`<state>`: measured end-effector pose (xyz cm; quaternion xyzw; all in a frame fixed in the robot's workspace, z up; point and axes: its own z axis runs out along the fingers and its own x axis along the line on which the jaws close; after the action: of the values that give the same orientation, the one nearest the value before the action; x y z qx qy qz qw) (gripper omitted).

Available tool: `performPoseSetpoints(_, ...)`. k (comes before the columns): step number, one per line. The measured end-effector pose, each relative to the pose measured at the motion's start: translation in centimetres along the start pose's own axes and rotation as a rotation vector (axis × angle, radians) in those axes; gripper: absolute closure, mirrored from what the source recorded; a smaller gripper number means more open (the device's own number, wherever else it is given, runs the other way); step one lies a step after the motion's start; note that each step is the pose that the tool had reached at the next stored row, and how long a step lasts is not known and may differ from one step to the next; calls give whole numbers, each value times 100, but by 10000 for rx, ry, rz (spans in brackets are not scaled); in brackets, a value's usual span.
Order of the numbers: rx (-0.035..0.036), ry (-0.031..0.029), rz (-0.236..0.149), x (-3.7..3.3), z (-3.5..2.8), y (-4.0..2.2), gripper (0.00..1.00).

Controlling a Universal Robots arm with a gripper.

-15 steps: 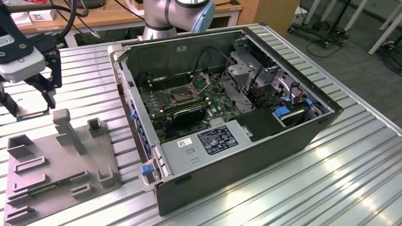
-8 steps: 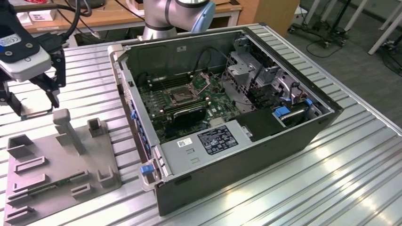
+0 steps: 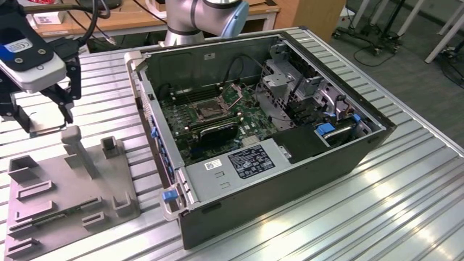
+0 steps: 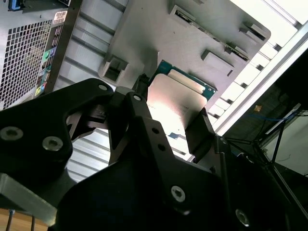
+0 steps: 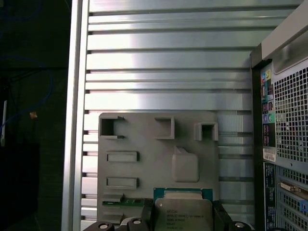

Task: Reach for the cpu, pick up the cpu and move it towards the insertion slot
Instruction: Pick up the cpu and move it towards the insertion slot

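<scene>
My gripper (image 4: 173,108) is shut on the cpu (image 4: 175,94), a flat square chip with a pale metal face and a green rim. One dark finger presses on each of two opposite edges. In the first wrist view the cpu (image 5: 183,211) hangs in my gripper (image 5: 183,220) above the grey tray (image 5: 144,139). In the exterior view my gripper (image 3: 45,117) hovers over the far end of the grey tray (image 3: 65,185), at the exterior view's left. The insertion slot (image 3: 206,109) is a square socket with a metal frame on the motherboard inside the open computer case (image 3: 290,163), well to the exterior view's right of my gripper.
A long green circuit strip (image 3: 62,212) lies in the tray. Upright posts (image 3: 78,147) rise from the tray just below my gripper. The case's side wall (image 3: 149,114) stands between the tray and the motherboard. Ribbed metal table (image 3: 406,206) surrounds everything.
</scene>
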<state>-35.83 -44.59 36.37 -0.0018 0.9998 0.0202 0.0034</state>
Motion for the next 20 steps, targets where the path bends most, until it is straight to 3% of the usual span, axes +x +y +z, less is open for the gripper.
performPoseSetpoints(12,1,0,0,-91,3,-1,45)
performPoseSetpoints(20,1,0,0,-96,5,-1,45)
